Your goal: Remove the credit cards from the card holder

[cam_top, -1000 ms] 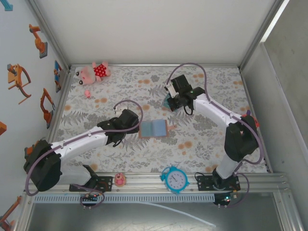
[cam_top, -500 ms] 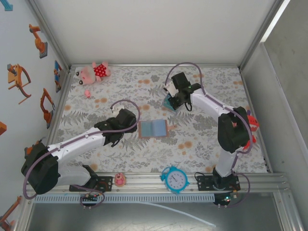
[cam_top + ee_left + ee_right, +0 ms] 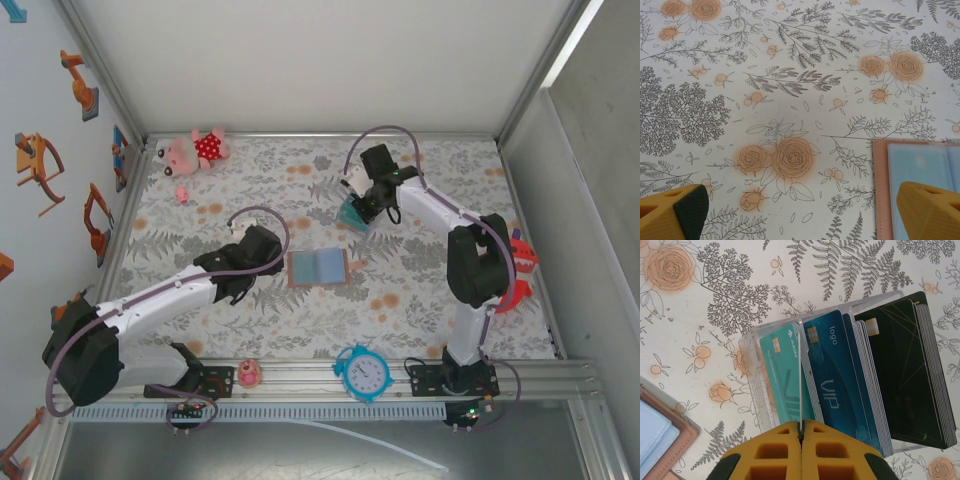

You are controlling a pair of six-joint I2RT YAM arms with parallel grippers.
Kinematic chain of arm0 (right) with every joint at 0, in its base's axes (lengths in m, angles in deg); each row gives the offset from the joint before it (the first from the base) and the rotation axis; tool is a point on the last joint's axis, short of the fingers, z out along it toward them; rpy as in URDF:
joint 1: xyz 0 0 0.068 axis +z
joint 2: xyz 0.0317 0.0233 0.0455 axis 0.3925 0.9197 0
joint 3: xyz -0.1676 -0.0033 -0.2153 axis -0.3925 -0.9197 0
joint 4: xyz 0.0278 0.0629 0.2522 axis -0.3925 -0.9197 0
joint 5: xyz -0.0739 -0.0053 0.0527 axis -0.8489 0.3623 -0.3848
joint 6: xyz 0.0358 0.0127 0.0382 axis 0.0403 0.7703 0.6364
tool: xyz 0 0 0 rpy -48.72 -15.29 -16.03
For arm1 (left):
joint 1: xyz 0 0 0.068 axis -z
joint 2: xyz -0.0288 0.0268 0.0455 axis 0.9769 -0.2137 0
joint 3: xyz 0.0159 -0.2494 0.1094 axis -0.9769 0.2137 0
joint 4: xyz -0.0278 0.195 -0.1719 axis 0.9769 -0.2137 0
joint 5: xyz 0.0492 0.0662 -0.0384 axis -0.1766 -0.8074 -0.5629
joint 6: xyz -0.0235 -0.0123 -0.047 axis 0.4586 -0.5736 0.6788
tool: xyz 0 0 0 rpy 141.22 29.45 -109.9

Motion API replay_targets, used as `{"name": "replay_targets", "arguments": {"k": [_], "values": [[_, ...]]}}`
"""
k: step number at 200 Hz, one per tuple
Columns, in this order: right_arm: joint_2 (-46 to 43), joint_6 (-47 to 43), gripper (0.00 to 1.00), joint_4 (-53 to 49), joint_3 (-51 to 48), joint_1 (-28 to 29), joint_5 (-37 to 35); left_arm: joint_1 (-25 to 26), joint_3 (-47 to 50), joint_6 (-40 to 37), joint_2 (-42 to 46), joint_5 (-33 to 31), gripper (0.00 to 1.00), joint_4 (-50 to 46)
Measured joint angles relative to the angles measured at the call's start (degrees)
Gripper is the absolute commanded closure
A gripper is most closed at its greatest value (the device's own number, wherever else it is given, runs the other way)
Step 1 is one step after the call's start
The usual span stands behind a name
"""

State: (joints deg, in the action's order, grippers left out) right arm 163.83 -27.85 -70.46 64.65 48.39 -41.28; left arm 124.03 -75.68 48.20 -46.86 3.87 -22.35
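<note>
Currently left jaws gape wide apart, right jaws pinch a card (image 3: 799, 390) edge-on.

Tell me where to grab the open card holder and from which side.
Grip the card holder by its tan left border, coming in low from the left with the open left tool. It lies opened flat on the tablecloth, so probably only a thin edge can be pinched, and this one is nearest.

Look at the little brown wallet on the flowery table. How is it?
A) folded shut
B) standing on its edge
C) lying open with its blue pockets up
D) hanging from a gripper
C: the card holder lies flat and open on the table, its blue-grey pockets facing up.
</note>
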Motion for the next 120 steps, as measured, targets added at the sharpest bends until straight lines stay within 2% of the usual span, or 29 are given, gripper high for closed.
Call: {"name": "replay_targets", "arguments": {"k": [73, 91, 120], "values": [[1.0, -0.9, 1.0, -0.5, 0.2, -0.3, 4.3, -0.3, 0.5, 0.0, 0.9, -0.8, 0.03, 0.2], [1.0, -1.0, 0.9, -0.6, 0.2, -0.3, 4.3, -0.3, 0.9, 0.0, 1.6, -1.0, 0.03, 0.3], [1.0, -1.1, 0.84, -1.0, 0.2, -0.3, 3.9, -0.3, 1.4, 0.0, 2.9, -1.6, 0.03, 0.7]]}}
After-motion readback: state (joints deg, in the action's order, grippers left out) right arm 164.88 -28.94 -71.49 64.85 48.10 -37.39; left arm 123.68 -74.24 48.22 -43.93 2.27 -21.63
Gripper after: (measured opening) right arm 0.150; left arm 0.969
